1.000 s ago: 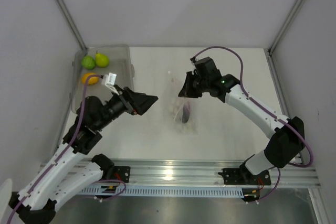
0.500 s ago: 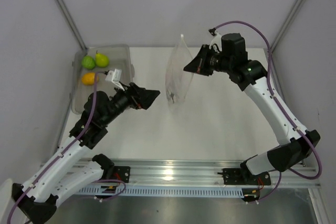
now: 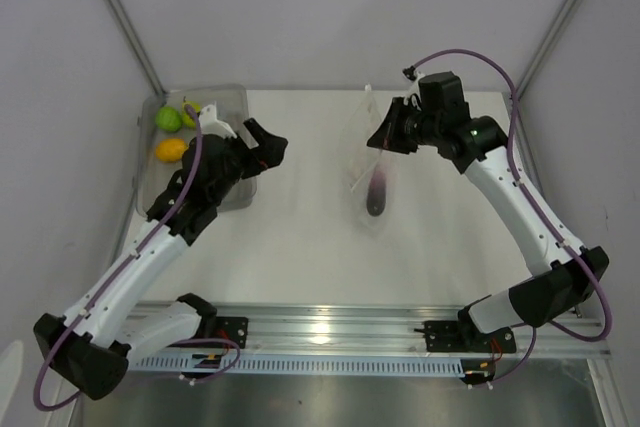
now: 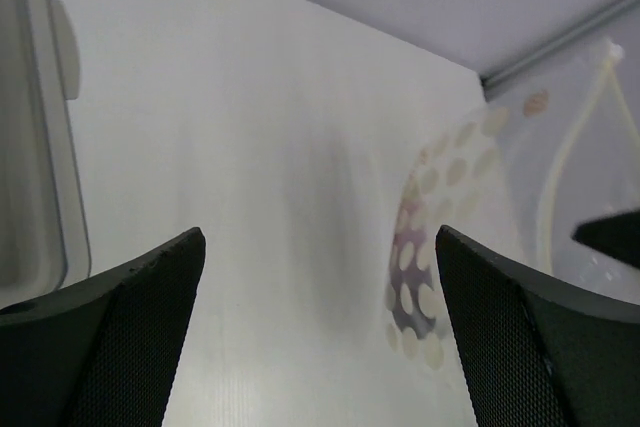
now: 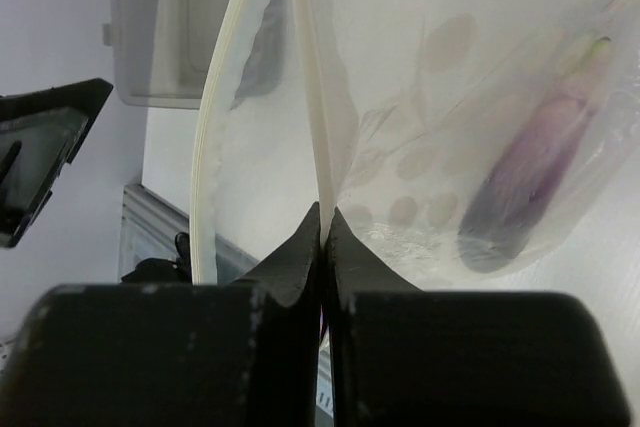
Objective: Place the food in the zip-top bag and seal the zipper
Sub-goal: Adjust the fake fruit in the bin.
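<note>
My right gripper [image 3: 385,139] is shut on one lip of the clear zip-top bag [image 3: 368,162] and holds it hanging above the table. In the right wrist view the fingers [image 5: 325,222] pinch one zipper strip [image 5: 310,97]. The other strip [image 5: 212,127] bows away, so the mouth gapes. The purple eggplant [image 3: 376,194] lies at the bag's bottom and shows through the plastic [image 5: 530,187]. My left gripper [image 3: 266,145] is open and empty, by the bin's right wall. The green fruit [image 3: 168,119], the pear [image 3: 190,114] and the orange fruit [image 3: 171,150] lie in the bin.
The translucent grey bin [image 3: 235,107] stands at the table's far left; its wall shows in the left wrist view [image 4: 35,147]. The bag with the eggplant [image 4: 415,282] is ahead and to the right of the left fingers. Enclosure walls close the back and sides.
The right gripper lifted the bag off the table, and the eggplant now hangs in its bottom. The left gripper moved back and left, up to the bin.
</note>
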Robot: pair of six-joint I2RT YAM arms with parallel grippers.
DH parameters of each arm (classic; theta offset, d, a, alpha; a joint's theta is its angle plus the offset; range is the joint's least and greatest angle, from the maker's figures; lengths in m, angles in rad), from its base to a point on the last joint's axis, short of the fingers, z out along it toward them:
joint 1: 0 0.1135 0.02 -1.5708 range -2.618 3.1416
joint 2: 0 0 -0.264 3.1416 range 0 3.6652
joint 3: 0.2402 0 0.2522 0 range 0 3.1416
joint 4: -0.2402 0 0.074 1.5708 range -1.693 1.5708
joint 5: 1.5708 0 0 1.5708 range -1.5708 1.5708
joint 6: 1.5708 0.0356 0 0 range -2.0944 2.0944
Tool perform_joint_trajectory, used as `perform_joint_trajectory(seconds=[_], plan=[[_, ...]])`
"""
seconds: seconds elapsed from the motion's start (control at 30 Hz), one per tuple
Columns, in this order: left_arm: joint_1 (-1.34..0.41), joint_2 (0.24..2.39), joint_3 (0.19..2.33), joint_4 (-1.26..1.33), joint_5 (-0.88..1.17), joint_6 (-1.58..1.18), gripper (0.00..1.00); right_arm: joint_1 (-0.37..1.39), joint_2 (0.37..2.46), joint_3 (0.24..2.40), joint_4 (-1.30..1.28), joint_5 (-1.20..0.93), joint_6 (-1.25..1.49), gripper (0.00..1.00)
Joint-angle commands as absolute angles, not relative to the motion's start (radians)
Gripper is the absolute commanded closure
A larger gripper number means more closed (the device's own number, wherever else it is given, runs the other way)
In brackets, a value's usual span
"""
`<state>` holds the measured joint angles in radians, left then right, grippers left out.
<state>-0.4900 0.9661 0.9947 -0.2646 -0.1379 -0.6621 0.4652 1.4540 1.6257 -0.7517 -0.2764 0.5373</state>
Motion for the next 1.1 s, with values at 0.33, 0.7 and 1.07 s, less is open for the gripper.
perform_joint_trajectory(seconds=[0.33, 0.7, 1.07], plan=[[-0.353, 1.424, 1.233, -0.383, -0.637, -0.748, 0.05, 0.465, 1.473, 1.497, -0.706, -0.233, 0.453, 1.00], [-0.218, 1.670, 1.423, -0.587, -0.810, -0.882, 0.01, 0.453, 1.555, 1.474, -0.658, -0.264, 0.396, 1.00], [-0.058, 1.815, 1.491, -0.556, -0.860, -0.807, 0.01, 0.443, 1.601, 1.451, -0.586, -0.334, 0.400, 1.00]])
